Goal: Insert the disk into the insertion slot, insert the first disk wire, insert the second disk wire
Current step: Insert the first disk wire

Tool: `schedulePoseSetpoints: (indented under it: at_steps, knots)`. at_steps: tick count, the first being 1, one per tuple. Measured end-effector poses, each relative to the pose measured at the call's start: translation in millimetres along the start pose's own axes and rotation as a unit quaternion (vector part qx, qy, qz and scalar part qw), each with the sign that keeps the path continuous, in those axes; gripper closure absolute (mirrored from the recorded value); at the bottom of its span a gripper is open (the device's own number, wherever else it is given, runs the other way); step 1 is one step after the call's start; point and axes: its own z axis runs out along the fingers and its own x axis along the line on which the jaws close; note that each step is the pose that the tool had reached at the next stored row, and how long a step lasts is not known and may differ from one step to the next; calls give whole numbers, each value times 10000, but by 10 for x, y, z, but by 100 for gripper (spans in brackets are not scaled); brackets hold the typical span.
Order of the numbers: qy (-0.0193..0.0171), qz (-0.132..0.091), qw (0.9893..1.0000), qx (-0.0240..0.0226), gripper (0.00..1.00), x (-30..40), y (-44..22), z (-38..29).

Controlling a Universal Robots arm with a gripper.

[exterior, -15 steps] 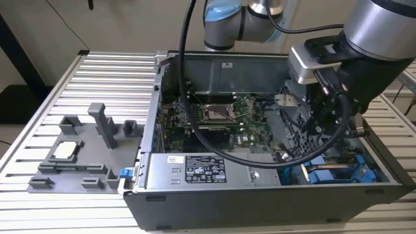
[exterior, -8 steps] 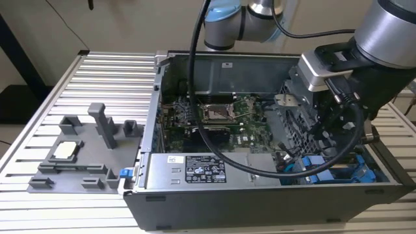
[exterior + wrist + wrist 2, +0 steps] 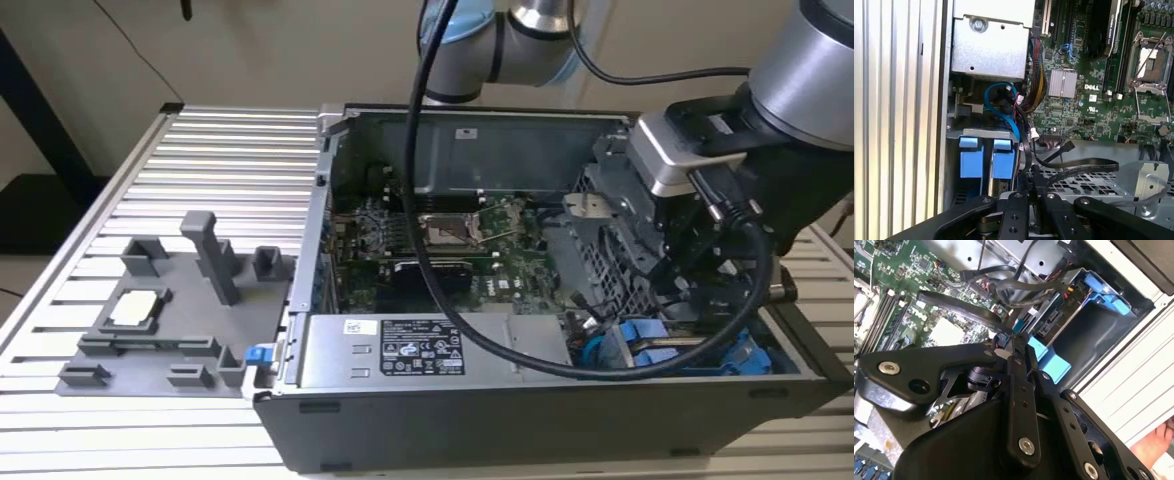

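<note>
1. Closest to me, the slatted metal tabletop (image 3: 160, 440) is carrying the open computer case (image 3: 534, 420). The grey power supply box (image 3: 414, 350) is sitting right behind the case's near wall.
2. Off to the exterior view's left, a grey fixture (image 3: 160, 330) is standing on the tabletop just beside the case.
3. The disk (image 3: 661, 350) is sitting down in its bay in the near corner of the case, on the exterior view's right. Its blue carrier tabs (image 3: 1004, 162) are showing side by side in the first wrist view.
4. The gripper (image 3: 1029, 192) is hanging right over that bay. Its fingers (image 3: 1017, 375) are pressing close together with hardly any gap. A black wire (image 3: 1025, 145) is running down to the tips, but I honestly can't tell if it's pinched between them.
5. Just past that, a blue cable (image 3: 996, 107) is looping between the bay and the power supply box.
6. Further in, the motherboard (image 3: 507, 250) is lying flat against the case floor with its CPU socket (image 3: 451, 230) facing up.
7. At the back, the arm (image 3: 521, 40) is rising behind the case, and a thick black hose (image 3: 441, 300) is draping across the case towards the wrist.
</note>
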Motion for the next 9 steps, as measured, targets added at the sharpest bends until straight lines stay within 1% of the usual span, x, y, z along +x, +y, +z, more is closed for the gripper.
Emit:
schedulePoseSetpoints:
  at_steps: [2, 4, 9]
  knots:
    - [14, 8, 10000, -42, 84, 8, -27, 5]
    - [40, 16, 9999, -98, 84, 13, -57, 8]
    - [127, 37, 9997, -226, 84, 23, -137, 19]
